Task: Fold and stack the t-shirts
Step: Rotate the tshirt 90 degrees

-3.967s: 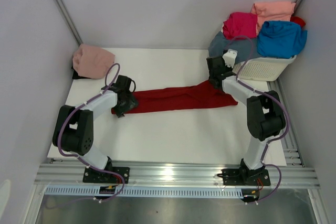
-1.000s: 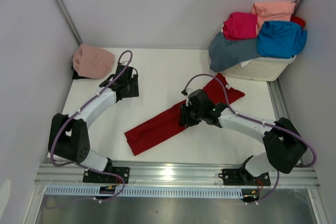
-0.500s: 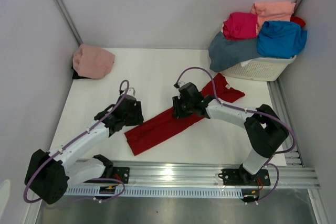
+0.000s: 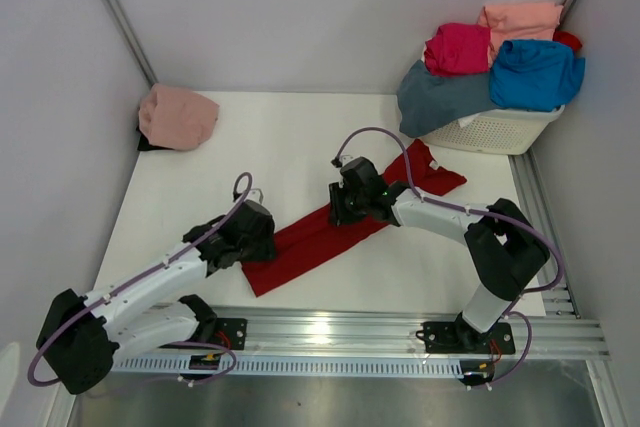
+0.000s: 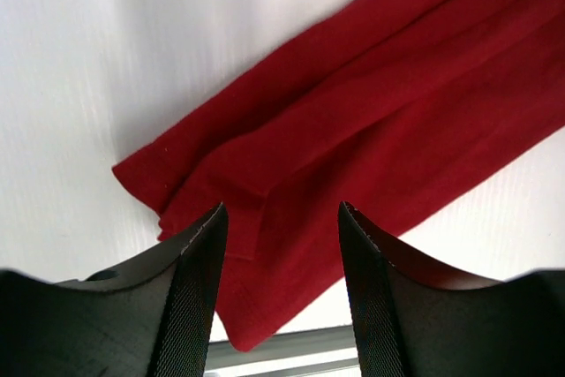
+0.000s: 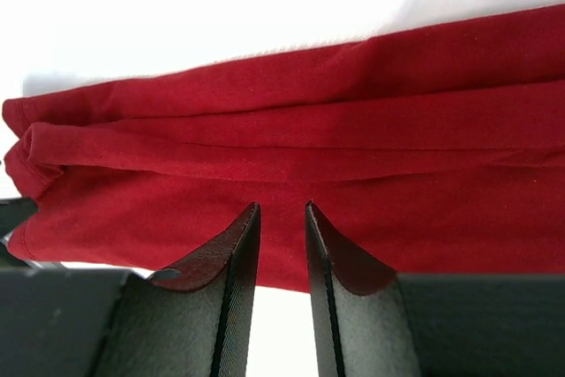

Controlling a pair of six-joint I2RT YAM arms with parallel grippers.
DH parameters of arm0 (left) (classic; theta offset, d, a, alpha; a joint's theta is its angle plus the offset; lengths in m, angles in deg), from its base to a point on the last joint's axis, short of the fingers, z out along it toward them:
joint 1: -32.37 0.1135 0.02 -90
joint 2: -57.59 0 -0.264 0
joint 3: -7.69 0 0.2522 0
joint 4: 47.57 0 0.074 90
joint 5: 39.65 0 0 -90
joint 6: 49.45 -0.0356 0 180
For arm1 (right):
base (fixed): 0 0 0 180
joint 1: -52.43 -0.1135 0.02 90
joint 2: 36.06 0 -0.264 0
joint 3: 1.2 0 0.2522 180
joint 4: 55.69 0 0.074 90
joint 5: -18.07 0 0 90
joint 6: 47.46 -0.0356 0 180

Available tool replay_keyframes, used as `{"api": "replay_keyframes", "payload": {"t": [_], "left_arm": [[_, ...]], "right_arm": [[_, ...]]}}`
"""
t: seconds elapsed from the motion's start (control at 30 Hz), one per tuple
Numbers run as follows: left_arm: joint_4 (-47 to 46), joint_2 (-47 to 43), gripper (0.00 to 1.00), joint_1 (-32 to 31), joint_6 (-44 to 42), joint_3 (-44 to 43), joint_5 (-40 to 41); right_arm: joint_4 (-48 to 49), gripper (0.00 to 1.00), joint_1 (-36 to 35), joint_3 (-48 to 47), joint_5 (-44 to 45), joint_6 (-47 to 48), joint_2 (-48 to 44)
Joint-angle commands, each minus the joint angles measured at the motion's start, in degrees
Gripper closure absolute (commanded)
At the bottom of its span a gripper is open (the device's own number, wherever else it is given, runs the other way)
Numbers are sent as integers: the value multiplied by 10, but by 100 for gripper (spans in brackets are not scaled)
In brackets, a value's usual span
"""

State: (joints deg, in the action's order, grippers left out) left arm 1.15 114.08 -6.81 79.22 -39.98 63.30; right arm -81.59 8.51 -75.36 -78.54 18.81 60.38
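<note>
A dark red t-shirt (image 4: 305, 242), folded into a long strip, lies diagonally across the white table, its low end near the front edge. My left gripper (image 4: 258, 245) hovers over that near-left end, open; in the left wrist view the cloth (image 5: 353, 112) shows between and beyond the spread fingers (image 5: 199, 289), gripper (image 5: 282, 211) empty. My right gripper (image 4: 342, 209) sits over the strip's middle. In the right wrist view its jaws (image 6: 282, 209) stand narrowly apart above the red folds (image 6: 309, 130), pinching nothing.
A dusty pink t-shirt (image 4: 178, 115) lies bundled at the back left. A white lattice basket (image 4: 500, 129) at the back right carries magenta (image 4: 458, 47), salmon (image 4: 520, 17), bright blue (image 4: 535, 72) and slate grey-blue (image 4: 440, 95) t-shirts. The metal rail (image 4: 330, 332) runs along the front.
My left arm moved toward the front, to the strip's near end. My right gripper shifted left and toward the front along the strip. Four seconds ago the strip lay level.
</note>
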Motion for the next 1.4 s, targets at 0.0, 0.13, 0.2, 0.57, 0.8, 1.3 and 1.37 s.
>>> {"api": "replay_keyframes", "payload": {"t": [0.0, 0.13, 0.2, 0.57, 0.8, 1.3, 1.37], "left_arm": [[23, 7, 43, -20, 37, 1, 14], [41, 29, 42, -25, 48, -2, 36], [46, 50, 42, -25, 55, -6, 50], [70, 129, 53, -25, 79, -28, 76], [90, 109, 100, -25, 85, -45, 95], [176, 155, 52, -24, 96, -131, 203], [185, 158, 47, -24, 110, -129, 209]], "right_arm": [[12, 70, -5, 5, 9, -8, 0], [15, 70, -6, 20, 13, -14, -15], [14, 71, -7, 26, 14, -16, -18], [14, 72, -14, 51, 26, -20, -42], [12, 73, -17, 62, 27, -18, -41], [12, 75, -19, 68, 35, -4, -40], [12, 75, -19, 70, 40, -4, -44]]}}
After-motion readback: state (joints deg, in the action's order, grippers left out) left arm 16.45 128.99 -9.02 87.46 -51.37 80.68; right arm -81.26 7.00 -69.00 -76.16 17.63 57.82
